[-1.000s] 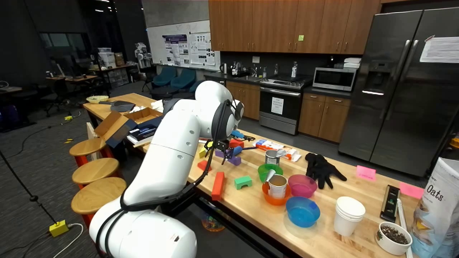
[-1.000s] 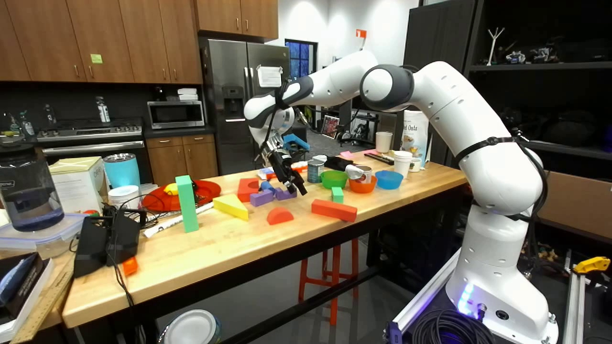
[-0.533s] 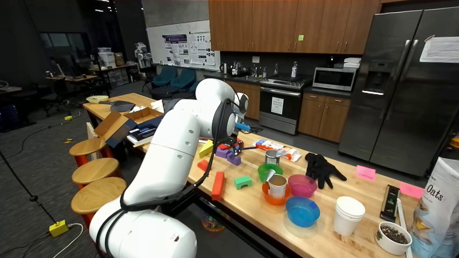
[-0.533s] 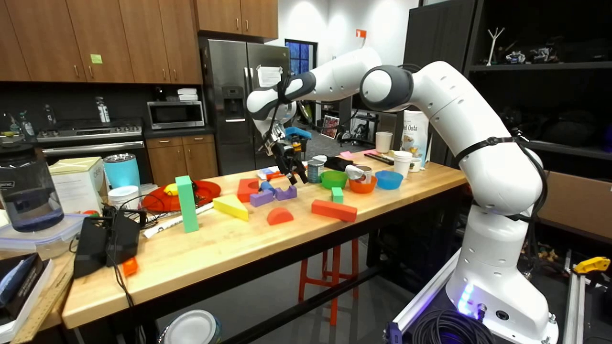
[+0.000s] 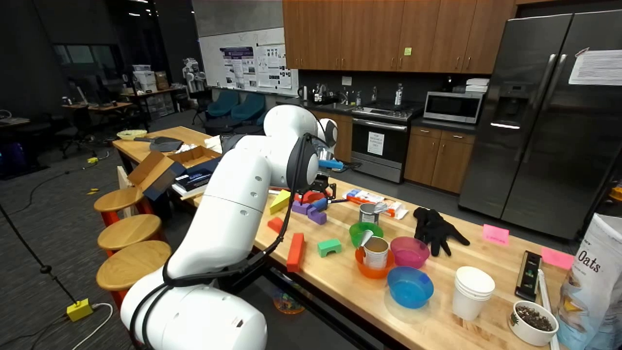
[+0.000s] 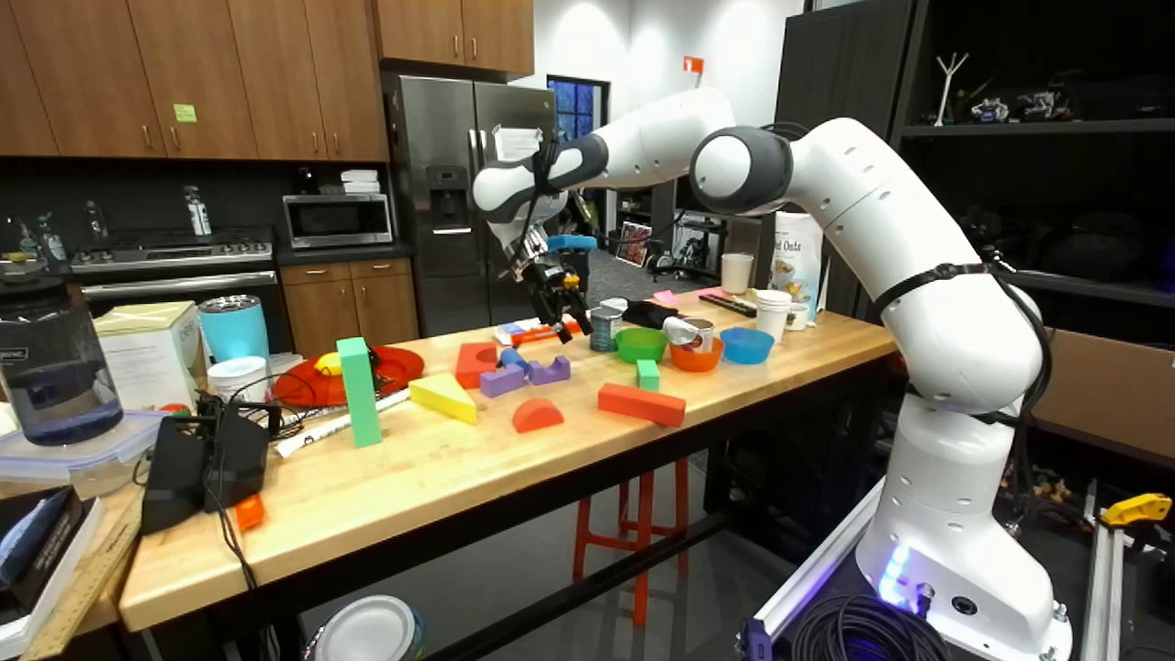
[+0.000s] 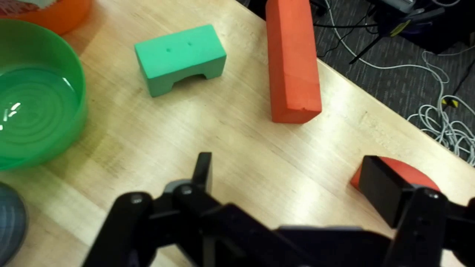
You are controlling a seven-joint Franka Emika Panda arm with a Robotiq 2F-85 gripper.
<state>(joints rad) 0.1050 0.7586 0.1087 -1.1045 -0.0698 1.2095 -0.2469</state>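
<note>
Purple arch block [image 6: 549, 375], upturned, on tabletop [image 6: 413, 477]

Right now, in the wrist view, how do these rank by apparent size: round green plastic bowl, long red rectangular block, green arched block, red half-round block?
Largest: green bowl, cut off at left.
Next: red rectangular block, cut off at top.
Then: green arched block.
Smallest: red half-round block, partly behind a gripper finger.

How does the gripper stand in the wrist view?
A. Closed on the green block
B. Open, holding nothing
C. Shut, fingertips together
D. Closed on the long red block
B: in the wrist view the gripper has its fingers wide apart, with the wooden tabletop showing between them, while the green block and the long red block lie apart from it.
</note>
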